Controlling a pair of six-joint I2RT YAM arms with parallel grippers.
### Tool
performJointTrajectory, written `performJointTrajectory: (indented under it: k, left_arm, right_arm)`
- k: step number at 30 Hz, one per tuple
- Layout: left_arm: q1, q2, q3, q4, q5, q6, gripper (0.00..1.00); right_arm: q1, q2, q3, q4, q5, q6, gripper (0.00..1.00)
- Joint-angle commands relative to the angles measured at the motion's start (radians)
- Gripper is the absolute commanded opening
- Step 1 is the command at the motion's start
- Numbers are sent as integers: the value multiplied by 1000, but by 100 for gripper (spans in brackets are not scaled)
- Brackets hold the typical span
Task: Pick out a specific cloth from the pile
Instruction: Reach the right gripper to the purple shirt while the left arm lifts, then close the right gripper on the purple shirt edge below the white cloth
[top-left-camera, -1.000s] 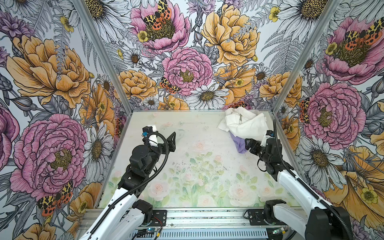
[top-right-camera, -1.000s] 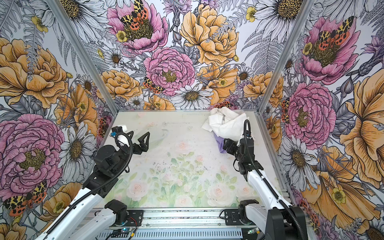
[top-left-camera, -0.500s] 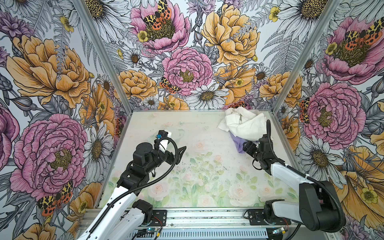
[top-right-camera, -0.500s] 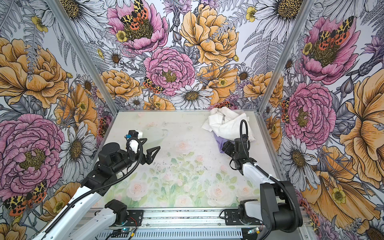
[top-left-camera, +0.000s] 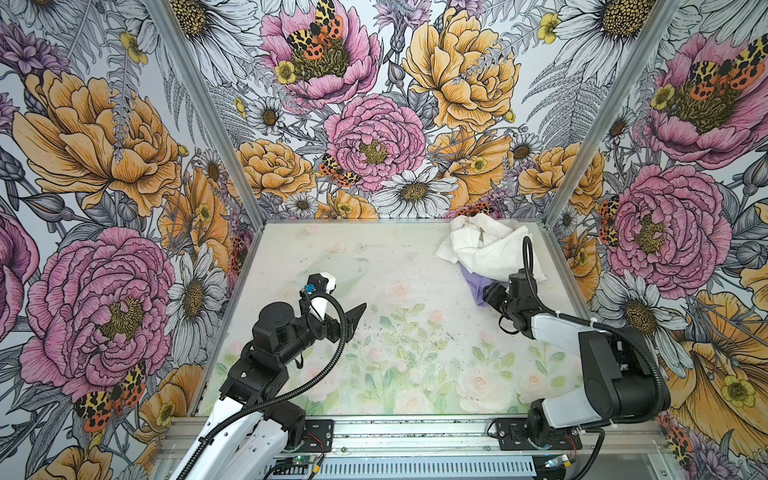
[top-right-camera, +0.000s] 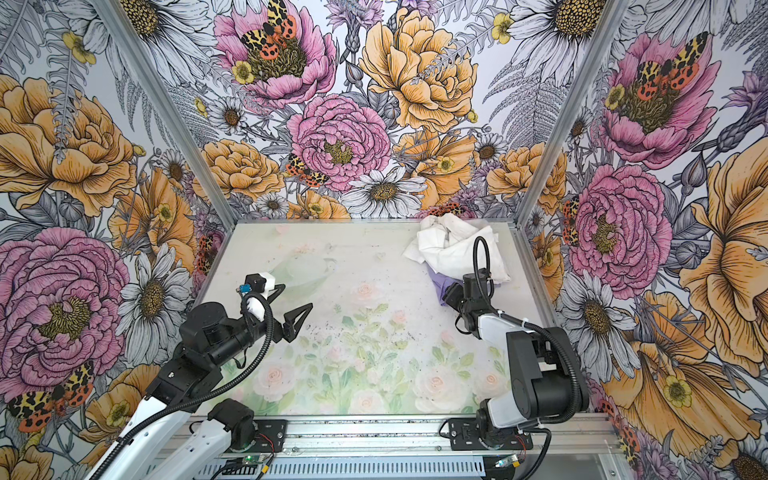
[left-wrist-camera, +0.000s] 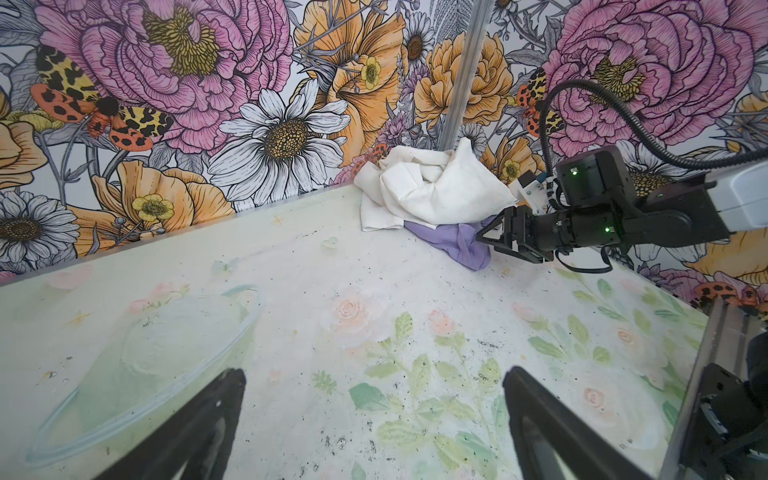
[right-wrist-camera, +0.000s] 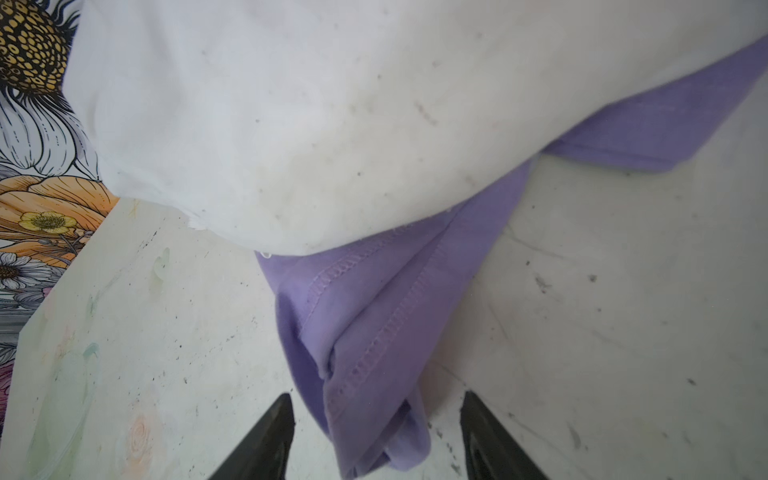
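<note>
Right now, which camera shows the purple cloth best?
The right wrist view: the purple cloth is close, stitching visible, partly under the white pile. The left wrist view shows it small; both top views, only a sliver.

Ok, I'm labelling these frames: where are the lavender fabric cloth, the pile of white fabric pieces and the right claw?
Lavender fabric cloth (right-wrist-camera: 374, 324): right wrist view, on its stitched fold.
Pile of white fabric pieces (top-left-camera: 494, 251): a top view, on white fabric.
Right claw (right-wrist-camera: 377, 399): right wrist view, midway between its fingertips.
</note>
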Motion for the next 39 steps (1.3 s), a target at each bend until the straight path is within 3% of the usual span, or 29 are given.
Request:
performJointTrajectory:
  k: [1, 12, 21, 31, 39]
  left_arm:
    - [-6, -9, -12, -27, -38, 29, 99]
    - [-6, -14, -12, -34, -42, 33, 99]
    - [-8, -17, -12, -35, -48, 33, 99]
    - [-17, -20, -12, -38, -56, 34, 99]
    - [-24, -22, -12, -41, -68, 39, 99]
  right_arm:
    - [4, 36, 43, 50, -7, -1, 62]
    - [-3, 129, 91, 71, -2, -9, 59]
    - [-20, 161, 96, 94, -1, -7, 39]
    - [-39, 137, 87, 119, -28, 0, 4]
    - [-44, 36, 81, 124, -37, -14, 0]
